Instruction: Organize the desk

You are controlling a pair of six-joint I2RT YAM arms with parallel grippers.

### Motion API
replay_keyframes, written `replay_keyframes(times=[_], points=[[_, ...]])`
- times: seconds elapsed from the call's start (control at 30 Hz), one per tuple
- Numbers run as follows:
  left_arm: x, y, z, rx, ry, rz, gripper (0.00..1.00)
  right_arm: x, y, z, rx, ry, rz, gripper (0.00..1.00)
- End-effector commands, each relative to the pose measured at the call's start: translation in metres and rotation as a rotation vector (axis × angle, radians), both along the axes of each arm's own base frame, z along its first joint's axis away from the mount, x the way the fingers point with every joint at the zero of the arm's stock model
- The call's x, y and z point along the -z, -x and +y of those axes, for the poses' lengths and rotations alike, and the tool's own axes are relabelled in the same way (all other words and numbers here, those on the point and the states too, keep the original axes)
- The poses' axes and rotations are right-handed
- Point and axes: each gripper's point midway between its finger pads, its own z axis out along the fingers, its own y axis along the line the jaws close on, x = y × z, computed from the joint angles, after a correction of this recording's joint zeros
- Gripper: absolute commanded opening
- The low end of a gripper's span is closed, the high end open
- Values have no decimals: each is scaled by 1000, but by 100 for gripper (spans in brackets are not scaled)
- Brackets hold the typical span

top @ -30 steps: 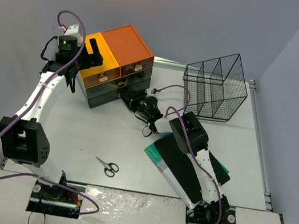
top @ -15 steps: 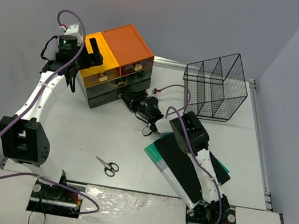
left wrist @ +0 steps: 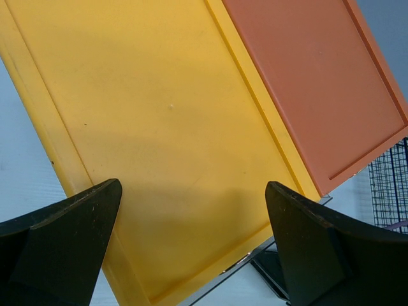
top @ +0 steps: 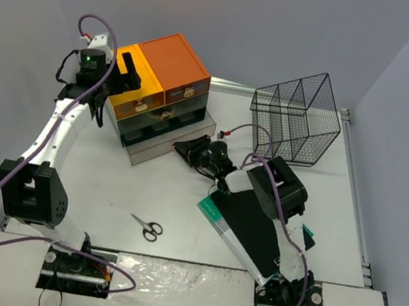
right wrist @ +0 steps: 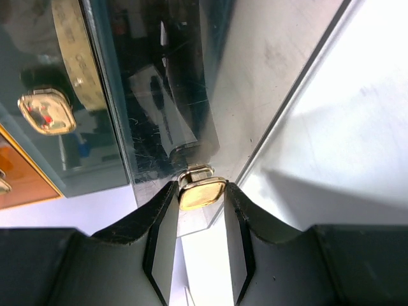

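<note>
step: judging by the scene, the right arm is drawing the bottom drawer out of the chest. the pull is going best straight along the drawer's run, toward the near right, with the pinch staying square on the handle so it is not slipping off or dragging the chest.
desk (top: 142, 190): it is lying flat under everything, carrying the chest at far left and the basket at far right.
drawer chest (top: 174, 64): it is standing at far left, orange and yellow on top.
wire basket (top: 294, 117): it is sitting well apart from both grippers.
bottom drawer (top: 170, 145): it is sticking partly out toward the near right.
right gripper (right wrist: 201, 194): it is clamping its jaws on the gold handle (right wrist: 201, 193), low down, with the desk just beneath.
left gripper (left wrist: 191, 242): it is hovering with jaws spread wide over the chest's yellow top, gripping nothing, the desk well below.
scissors (top: 147, 227): they are lying near the bases, apart from both grippers.
</note>
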Motion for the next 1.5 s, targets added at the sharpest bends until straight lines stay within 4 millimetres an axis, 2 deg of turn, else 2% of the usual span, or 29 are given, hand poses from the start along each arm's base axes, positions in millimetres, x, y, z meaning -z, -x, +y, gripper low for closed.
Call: replay_keyframes(times=[0.0,0.17,0.5,0.57,0.77,0.93,1.07,1.23,1.33,1.47], points=[[76,39,36,-125,-41,294,97,0,18,-7,-21,105,-14,0],[77,40,36,-125,-41,293,97,5,32,-8,-37,163,-10,0],[76,39,35,-125,-37,289,97,-7,43,-14,-42,285,-56,0],[76,39,35,-124,-35,289,97,-8,44,-16,-45,324,-65,7],[75,39,34,-125,-32,286,97,-34,48,-19,-37,429,-124,44],[73,38,33,-124,-28,280,97,-53,49,-19,-40,506,-204,59],[72,38,32,-122,-26,277,97,-77,58,-12,-82,555,-294,59],[71,37,33,-123,-26,275,97,-89,83,3,-258,701,-363,59],[70,37,33,-123,-24,274,97,-72,107,9,-421,779,-343,58],[70,37,33,-122,-26,275,97,-58,143,3,-558,905,-377,53]])
